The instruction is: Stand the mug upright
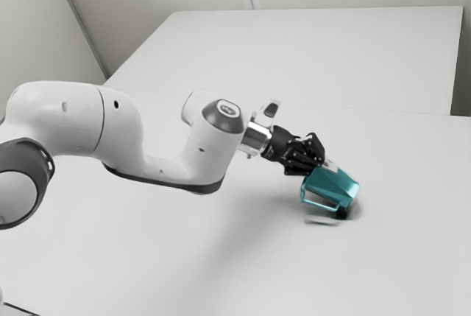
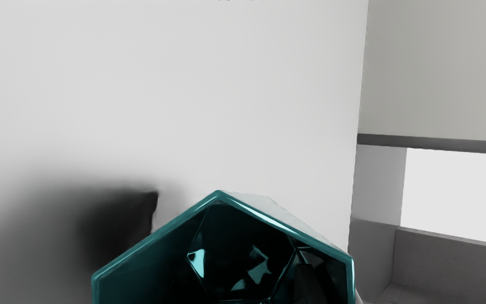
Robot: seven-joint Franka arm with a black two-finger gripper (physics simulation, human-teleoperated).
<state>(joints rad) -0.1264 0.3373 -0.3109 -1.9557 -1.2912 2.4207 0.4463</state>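
In the exterior view, your arm [image 1: 162,150] extends from the exterior view's left across the pale bench [image 1: 184,257], its black tool [image 1: 313,160] angled down to the teal mug [image 1: 333,188]. The mug lies at the tool's end, tilted rather than upright, its mouth toward your tool and its base toward the exterior view's right. The handle [image 1: 321,205] is on the low side, close above the bench; whether the mug touches the bench you cannot tell. A dark shadow [image 1: 343,213] falls beneath it. In the wrist view, you look into the glossy, faceted interior, bounded by an angular rim, with a broad shadow on the bench beside it. Whether your tool is spread, pressed together or pinching the mug, you cannot tell.
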